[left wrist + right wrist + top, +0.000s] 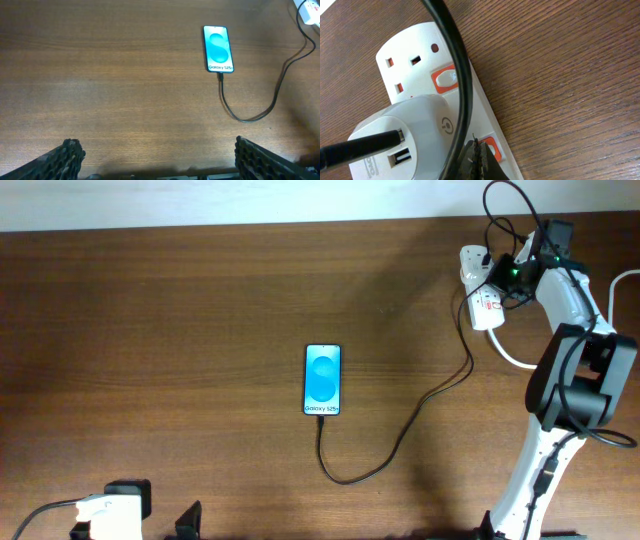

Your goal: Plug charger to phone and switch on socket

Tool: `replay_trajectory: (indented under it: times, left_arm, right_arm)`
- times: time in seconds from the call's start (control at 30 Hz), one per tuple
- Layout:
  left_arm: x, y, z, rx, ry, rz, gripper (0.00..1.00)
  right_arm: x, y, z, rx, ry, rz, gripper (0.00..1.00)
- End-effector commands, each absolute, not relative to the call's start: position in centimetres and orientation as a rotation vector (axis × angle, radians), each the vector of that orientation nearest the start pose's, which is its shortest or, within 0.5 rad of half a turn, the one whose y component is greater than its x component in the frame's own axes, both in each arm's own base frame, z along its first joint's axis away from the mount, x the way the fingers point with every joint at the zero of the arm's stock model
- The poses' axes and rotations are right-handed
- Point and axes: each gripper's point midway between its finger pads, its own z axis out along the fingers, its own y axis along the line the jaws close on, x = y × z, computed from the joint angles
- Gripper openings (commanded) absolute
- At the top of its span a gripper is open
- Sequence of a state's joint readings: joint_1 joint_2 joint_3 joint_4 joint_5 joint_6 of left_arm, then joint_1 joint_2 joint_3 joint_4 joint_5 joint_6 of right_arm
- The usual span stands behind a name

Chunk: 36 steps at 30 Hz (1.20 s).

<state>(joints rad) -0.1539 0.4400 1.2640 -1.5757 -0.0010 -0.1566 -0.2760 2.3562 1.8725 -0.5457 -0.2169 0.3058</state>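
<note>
Left claw (156,145) hangs high over the near left of the worktop (150,330), and on my wrist feed its fingers (70,155) are spread wide with nothing between them. Right of it, about mid-worktop, the phone (322,380) lies flat with its blue screen lit and the "Galaxy S25+" end toward the near edge. The charger (412,415) meets that near end, loops nearward, then runs right and far toward the socket (480,290) at the far right corner. On the right wrist feed the charger's cable goes into a white adapter (405,135) seated in the socket. One red switch (444,79) sits beside the free outlet and another (491,148) just beside the adapter. Right claw (476,159) is over the socket with its tips pinched together, gripping nothing, right at the edge of that second switch. I cannot tell whether it presses.
</note>
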Motion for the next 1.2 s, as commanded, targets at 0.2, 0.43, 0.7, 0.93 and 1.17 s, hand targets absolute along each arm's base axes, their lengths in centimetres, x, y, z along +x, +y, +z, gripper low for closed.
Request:
replay_trajectory:
  times: [0.2, 0.43, 0.7, 0.93, 1.17]
  left_arm:
    - [8.2, -1.2, 27.8, 0.0, 2.326, -0.15, 0.99]
    - [8.2, -1.2, 27.8, 0.0, 2.327, -0.15, 0.99]
    - [8.2, -1.2, 27.8, 0.001, 2.327, -0.15, 0.99]
    - [8.2, -1.2, 27.8, 0.0, 2.326, -0.15, 0.99]
    - [8.2, -1.2, 27.8, 0.0, 2.327, -0.15, 0.99]
  right_arm:
    - [55.5, -9.7, -0.8, 0.606, 2.623, 0.334, 0.04]
    - [54.8, -8.4, -1.3, 0.59, 2.664, 0.358, 0.04]
    - [53.9, -6.5, -3.2, 0.566, 2.723, 0.333, 0.04]
    - [53.7, -5.1, -4.9, 0.541, 2.755, 0.341, 0.04]
    - [52.5, -7.5, -3.5, 0.606, 2.776, 0.216, 0.04]
